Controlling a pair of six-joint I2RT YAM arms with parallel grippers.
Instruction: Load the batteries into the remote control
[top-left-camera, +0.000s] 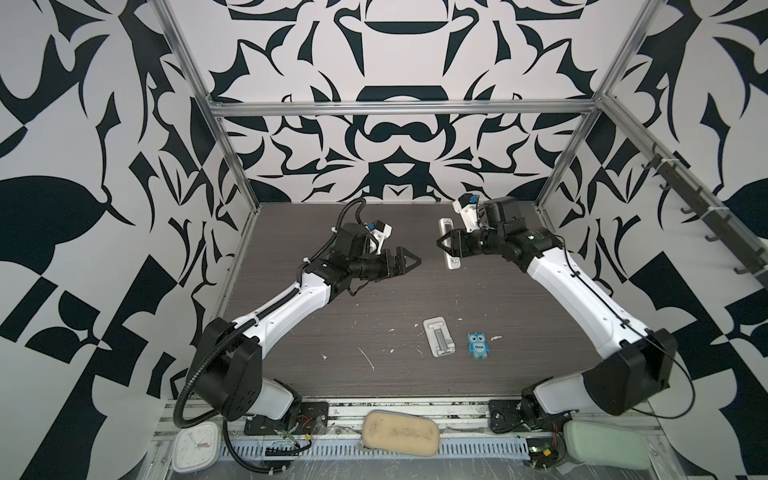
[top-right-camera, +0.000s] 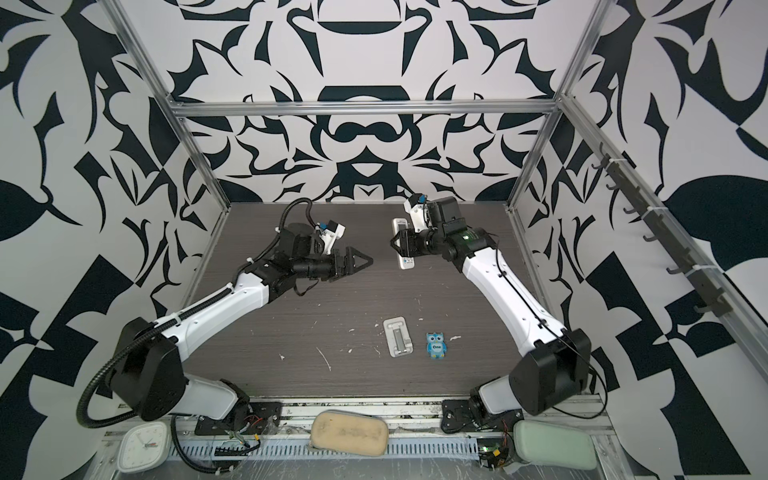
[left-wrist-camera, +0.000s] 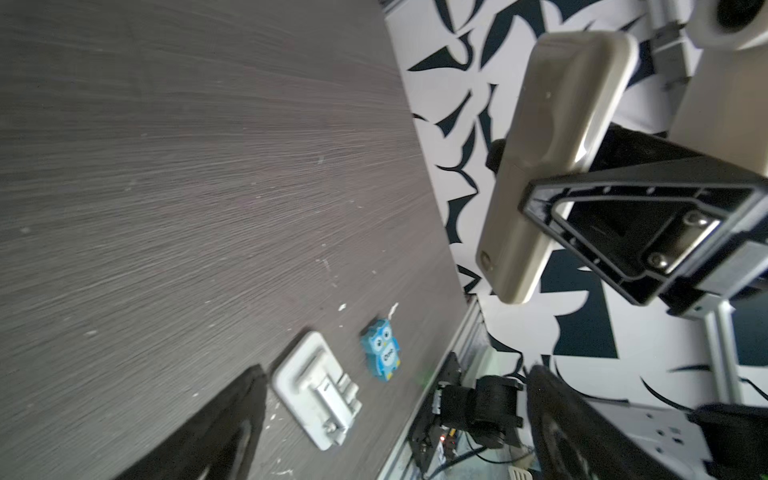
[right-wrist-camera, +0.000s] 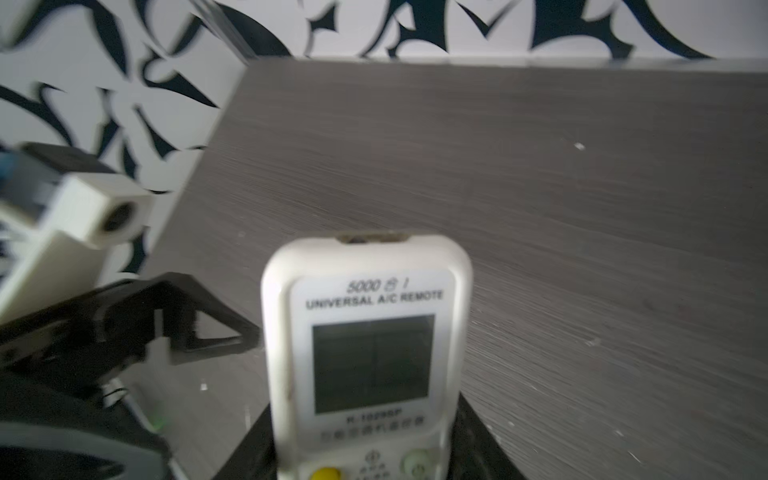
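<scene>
Two handling notes: the remote control (top-left-camera: 446, 226) looks like light, stiff, smooth plastic, so a squeeze on its long edges mid-body suits it. That's how the right gripper (top-left-camera: 441, 244) clamps it, up off the far table (top-left-camera: 332, 332). Left gripper (top-left-camera: 412, 261) hangs beside it, jaws wide and empty. Batteries aren't visible, maybe they're inside. Plenty of bare room in the centre; the stand (top-left-camera: 438, 336) and owl (top-left-camera: 477, 345) sit nearer.

right pincer (left-wrist-camera: 515, 178) grips remote control (left-wrist-camera: 552, 104); owl (left-wrist-camera: 382, 349) beside stand (left-wrist-camera: 316, 386)
</scene>
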